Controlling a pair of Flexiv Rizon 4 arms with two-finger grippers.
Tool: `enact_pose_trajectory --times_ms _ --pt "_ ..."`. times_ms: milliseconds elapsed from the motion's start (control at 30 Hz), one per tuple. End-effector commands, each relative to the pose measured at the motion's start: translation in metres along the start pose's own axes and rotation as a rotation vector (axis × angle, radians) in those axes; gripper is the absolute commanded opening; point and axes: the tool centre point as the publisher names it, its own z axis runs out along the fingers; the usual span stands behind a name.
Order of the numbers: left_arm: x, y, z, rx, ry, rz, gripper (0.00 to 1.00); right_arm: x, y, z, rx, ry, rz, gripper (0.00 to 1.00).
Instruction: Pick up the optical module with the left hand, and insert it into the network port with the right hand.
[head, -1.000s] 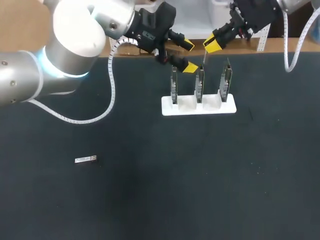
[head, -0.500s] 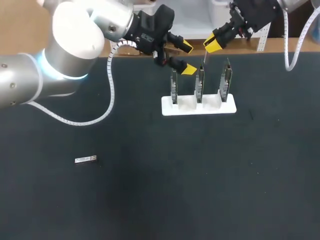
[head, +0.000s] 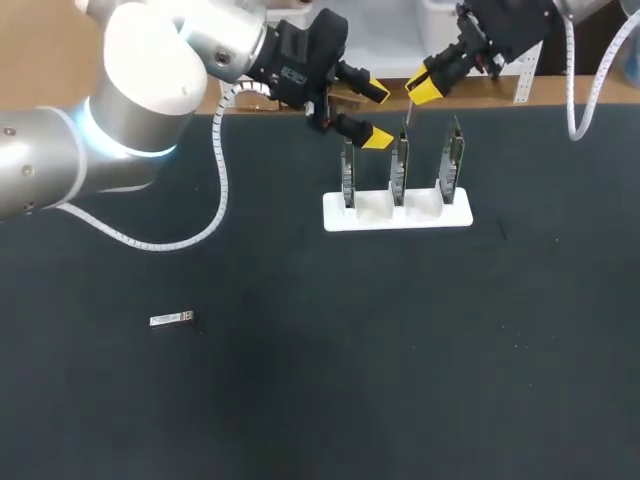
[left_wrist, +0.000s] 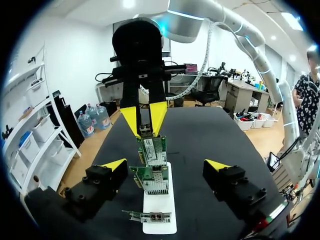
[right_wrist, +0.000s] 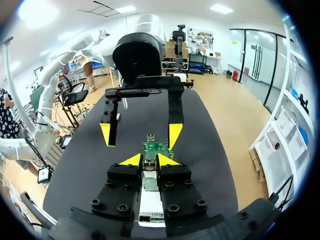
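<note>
1. The module (head: 170, 319) is lying flat on the table (head: 400, 350), well apart from both grippers.
2. The left gripper (head: 372, 113) is hanging with jaws wide apart beside the cards (head: 399, 165). The right gripper is nearly closed.
3. We are advising a square descent, with the jaws straddling the module's long sides.

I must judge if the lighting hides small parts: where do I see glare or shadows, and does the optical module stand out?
Head view: even light, hardly any shadow on the black table; the optical module stands out pale; the left arm has a bright sheen. Left wrist view: the white holder is bright. Right wrist view: the table has a dull grey sheen.
</note>
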Motion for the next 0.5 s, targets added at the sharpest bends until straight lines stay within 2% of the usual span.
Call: enact_pose_trajectory --times_ms 33,500 --pt "-0.0005 0.0018 0.0003 0.003 0.002 0.0 1.0 -0.0018 0.0054 0.0017 0.013 0.01 -0.013 0.0" --pt "-0.0005 0.0018 0.0003 0.003 0.002 0.0 1.0 -0.0015 0.0136 0.008 0.051 0.051 -0.049 0.0"
